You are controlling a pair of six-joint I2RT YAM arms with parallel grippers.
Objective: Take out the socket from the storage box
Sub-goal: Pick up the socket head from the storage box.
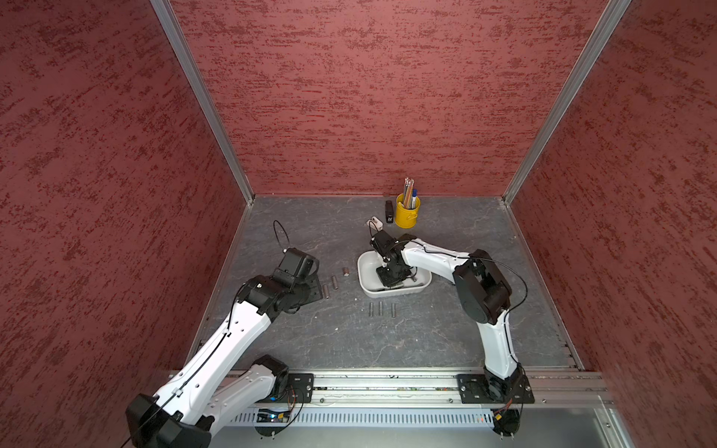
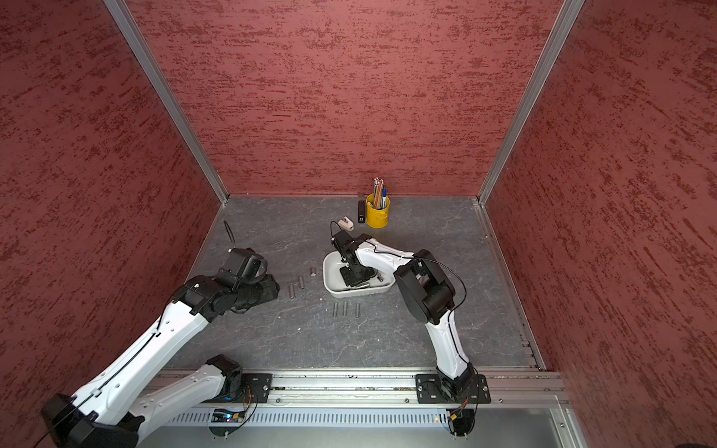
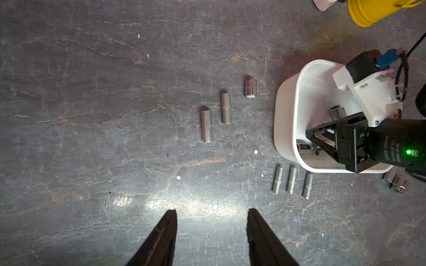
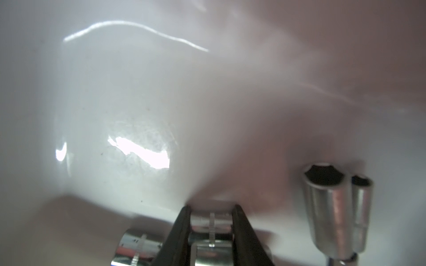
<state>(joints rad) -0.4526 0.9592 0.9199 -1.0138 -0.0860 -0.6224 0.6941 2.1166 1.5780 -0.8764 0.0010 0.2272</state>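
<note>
Nearest the front rail, three slim sockets (image 1: 381, 309) lay side by side on the dark stone-patterned table (image 1: 349, 341), just in front of the storage box (image 1: 368, 269). Off to the left, the left gripper (image 3: 211, 210) hovered above bare table with its jaws apart and nothing between them. Between it and the box lay two long sockets (image 1: 334, 283) and one short socket (image 1: 345, 271). Inside the white box the right gripper (image 4: 212, 207) reached down low, its fingers (image 4: 179, 230) pressed against both sides of a chrome socket (image 4: 211, 222), while two more sockets (image 4: 332, 207) leaned together close by. Farthest back, near the wall, stood a black stapler (image 1: 389, 211) and a yellow pen cup (image 1: 406, 217) holding pencils
</note>
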